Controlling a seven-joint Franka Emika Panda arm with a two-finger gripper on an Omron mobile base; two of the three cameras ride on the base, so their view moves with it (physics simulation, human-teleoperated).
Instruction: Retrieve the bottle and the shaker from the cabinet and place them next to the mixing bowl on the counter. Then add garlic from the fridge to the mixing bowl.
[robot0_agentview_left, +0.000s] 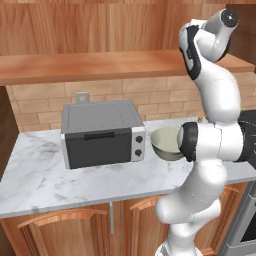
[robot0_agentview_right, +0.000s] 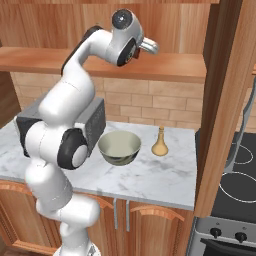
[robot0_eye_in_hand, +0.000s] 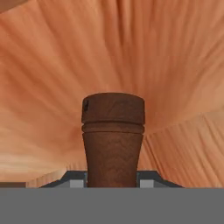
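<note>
A dark brown wooden shaker (robot0_eye_in_hand: 113, 140) stands upright inside the wooden cabinet, close in front of the hand camera. My gripper (robot0_eye_in_hand: 112, 180) has its two fingertips (robot0_eye_in_hand: 75, 180) pressed against the shaker's sides low down, shut on it. My arm reaches up to the cabinet above the counter. The mixing bowl (robot0_agentview_right: 119, 147) (robot0_agentview_left: 164, 142) sits on the marble counter (robot0_agentview_right: 165, 175). The tan bottle (robot0_agentview_right: 160, 142) stands upright just to the right of the bowl, a little apart from it.
A grey toaster oven (robot0_agentview_left: 102, 132) sits on the counter left of the bowl. An open cabinet door (robot0_agentview_right: 225, 100) hangs at the right, in front of the stove (robot0_agentview_right: 240, 175). A wooden ledge (robot0_agentview_left: 100, 67) runs above the brick wall.
</note>
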